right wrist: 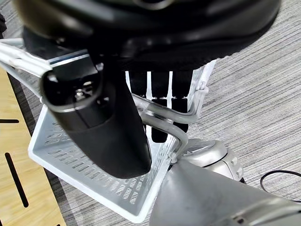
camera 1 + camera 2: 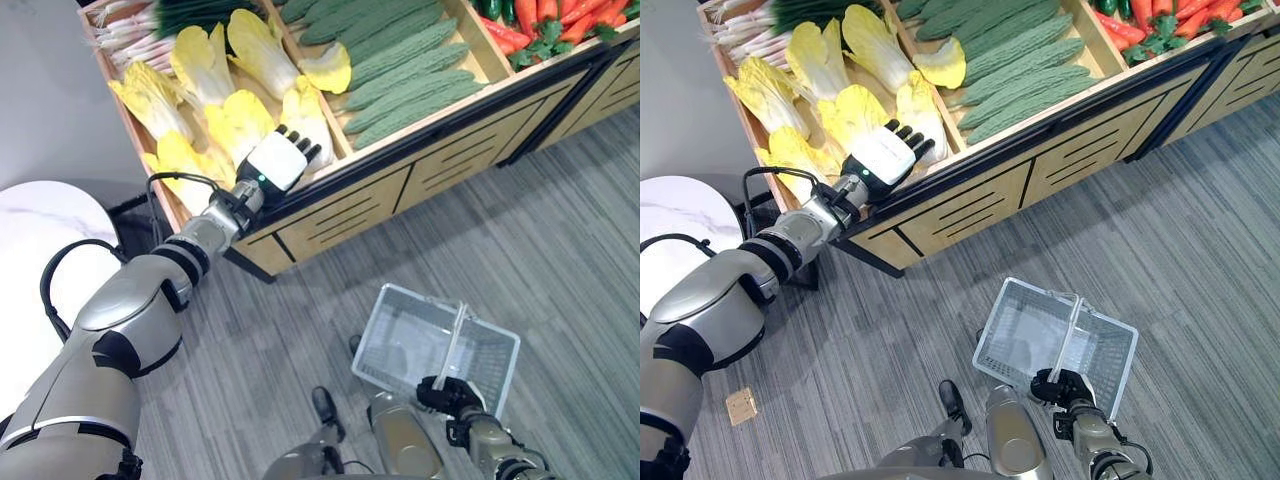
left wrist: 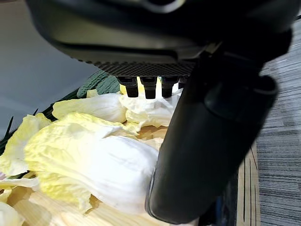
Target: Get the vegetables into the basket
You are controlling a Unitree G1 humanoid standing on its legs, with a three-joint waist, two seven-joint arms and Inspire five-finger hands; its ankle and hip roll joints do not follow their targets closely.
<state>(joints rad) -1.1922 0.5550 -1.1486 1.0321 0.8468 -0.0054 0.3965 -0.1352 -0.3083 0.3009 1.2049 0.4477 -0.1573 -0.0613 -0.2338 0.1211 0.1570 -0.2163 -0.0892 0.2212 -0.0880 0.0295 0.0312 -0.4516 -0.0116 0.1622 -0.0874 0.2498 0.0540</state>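
The wooden produce stand (image 2: 420, 180) runs from 10 o'clock across to 2 o'clock in the head views, split into bins: yellow-white cabbages (image 2: 200, 95) at 11 o'clock, bumpy green gourds (image 2: 400, 70) at 12 to 1 o'clock, carrots (image 2: 540, 25) at the far 1 o'clock corner, pale scallions (image 2: 130, 40) at the far end of the cabbage bin. The white wire basket (image 2: 395, 335) hangs low over the grey floor at 5 o'clock, empty as far as I can see, its handle (image 1: 160, 113) wrapped by the curled fingers of the right hand (image 2: 452, 395). The left hand (image 2: 282, 158) reaches over the stand's front rail at about 11 o'clock, fingers straight and spread loosely above the nearest cabbage (image 3: 94, 165), holding nothing; its wrist view shows the thumb beside that cabbage's white base, and I cannot tell whether it touches. To my eye the step in hand is the first pick. It would go best if the hand came down on the firm white stem end rather than the loose yellow leaves, which look likely to tear or slip, with the thumb under one flank and the fingers over the other. The cabbage should be lifted clear of the rail before it swings toward 5 o'clock, while the right hand holds the basket level and open side up.
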